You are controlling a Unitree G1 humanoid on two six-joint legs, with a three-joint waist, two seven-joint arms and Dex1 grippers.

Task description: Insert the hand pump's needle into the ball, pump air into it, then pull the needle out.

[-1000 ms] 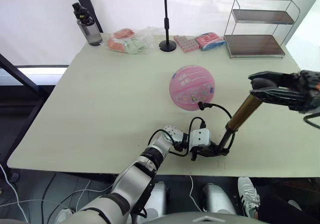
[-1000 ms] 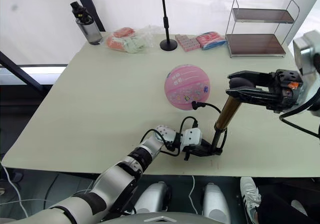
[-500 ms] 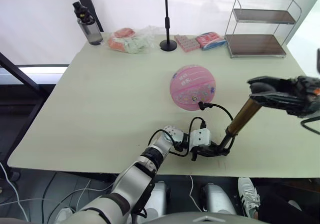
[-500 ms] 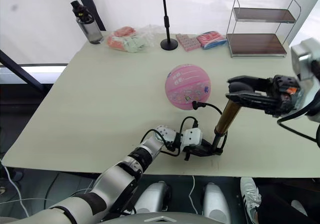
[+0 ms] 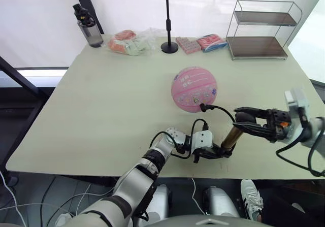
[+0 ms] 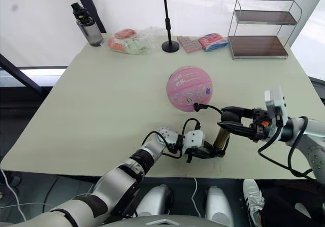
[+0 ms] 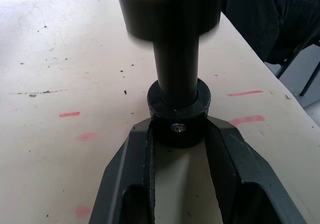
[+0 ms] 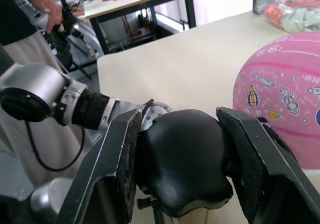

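Note:
The pink ball (image 5: 194, 89) rests on the table's middle. The pump's thin black hose (image 5: 219, 108) arcs from the ball's near side, its black fitting (image 5: 202, 106) against the ball; the needle itself is hidden. The hand pump (image 5: 232, 135) stands tilted near the front edge, its gold barrel short. My left gripper (image 5: 219, 151) is shut on the pump's black base (image 7: 178, 119). My right gripper (image 5: 245, 123) is shut on the black handle (image 8: 181, 166), pressed low over the barrel.
At the back stand a dark bottle (image 5: 89, 28), wrapped packets (image 5: 131, 41), a black stand (image 5: 169, 45), more packets (image 5: 202, 42) and a two-tier wire shelf (image 5: 259, 29). The table's front edge (image 5: 152, 175) runs just below the pump. A person's hand (image 8: 47, 3) shows far behind.
My right gripper has pushed the handle down toward the pump base, shortening the visible barrel. The left gripper and the ball have stayed put.

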